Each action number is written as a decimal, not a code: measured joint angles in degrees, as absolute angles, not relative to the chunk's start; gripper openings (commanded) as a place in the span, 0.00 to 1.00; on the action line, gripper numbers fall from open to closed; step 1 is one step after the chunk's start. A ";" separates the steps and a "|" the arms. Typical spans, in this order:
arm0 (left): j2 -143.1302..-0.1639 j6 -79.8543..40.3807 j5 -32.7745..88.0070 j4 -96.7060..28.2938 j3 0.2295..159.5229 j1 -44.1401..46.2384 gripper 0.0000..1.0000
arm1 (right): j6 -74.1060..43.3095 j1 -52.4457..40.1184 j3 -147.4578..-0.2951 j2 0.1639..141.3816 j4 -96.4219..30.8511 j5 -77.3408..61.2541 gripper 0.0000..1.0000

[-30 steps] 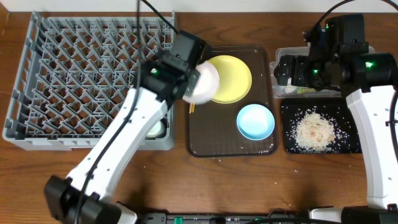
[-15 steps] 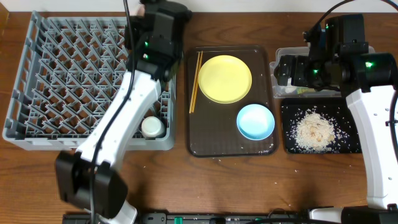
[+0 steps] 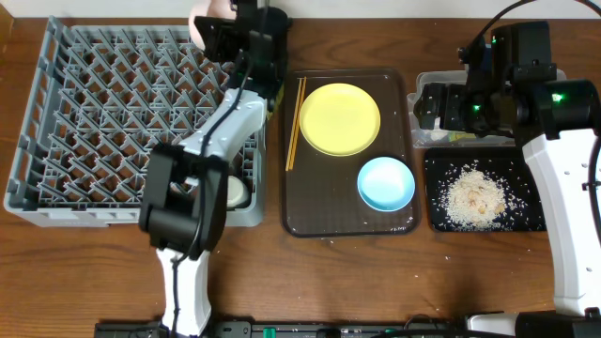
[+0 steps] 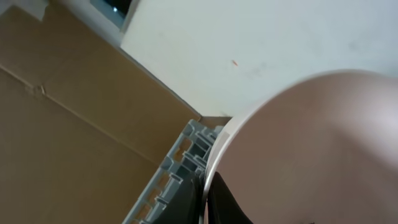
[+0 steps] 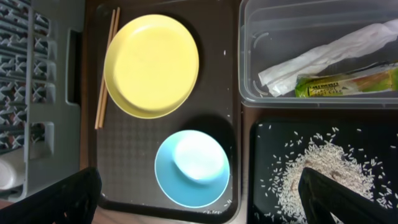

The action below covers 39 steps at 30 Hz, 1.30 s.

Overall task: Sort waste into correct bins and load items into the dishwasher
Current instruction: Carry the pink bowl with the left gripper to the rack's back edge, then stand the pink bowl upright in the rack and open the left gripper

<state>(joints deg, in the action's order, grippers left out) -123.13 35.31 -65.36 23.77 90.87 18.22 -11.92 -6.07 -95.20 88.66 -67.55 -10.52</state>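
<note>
Plainly, the weak spot was the grip itself: the left gripper (image 3: 222,28) was clenched on the rim of the white bowl (image 3: 205,21), holding it aloft at the far edge of the dish rack (image 3: 21,141), up by its back right corner. The left wrist view showed only one dark finger against that rim, with the bowl's pale curve filling the lower right of the view. We judged that a thin pinch on a smooth rim could let the bowl swivel or slide out, and from where it hung it might drop behind the rack rather than into it. Lowered carelessly, it could also catch on the upright pegs and tip. The small white cup (image 3: 233,192) sat in the rack's near right corner, well apart from the bowl. The right gripper (image 5: 199,186) hung with its fingers spread and empty near the left end of the clear tub (image 5: 245,62), which held the tissue (image 5: 323,56) and the wrapper (image 5: 342,84); the rice crumbs (image 3: 474,197) lay heaped in the black tray (image 5: 264,186). The yellow plate (image 3: 339,118), light blue bowl (image 3: 386,183) and chopsticks (image 3: 294,122) lay on the brown serving tray (image 3: 310,211), not yet loaded. A few pale specks dotted the wooden table (image 3: 376,272). Beyond the rack we saw a pale wall and a brown board.
</note>
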 measured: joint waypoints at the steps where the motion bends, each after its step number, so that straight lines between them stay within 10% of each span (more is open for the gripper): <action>1: -123.98 36.75 -65.60 24.71 90.87 18.22 0.07 | -11.92 -6.07 -95.20 88.66 -67.51 -10.52 0.99; 39: -130.63 43.81 -55.72 34.00 90.87 15.20 0.07 | -11.92 -6.07 -95.20 88.66 -67.53 -10.52 0.99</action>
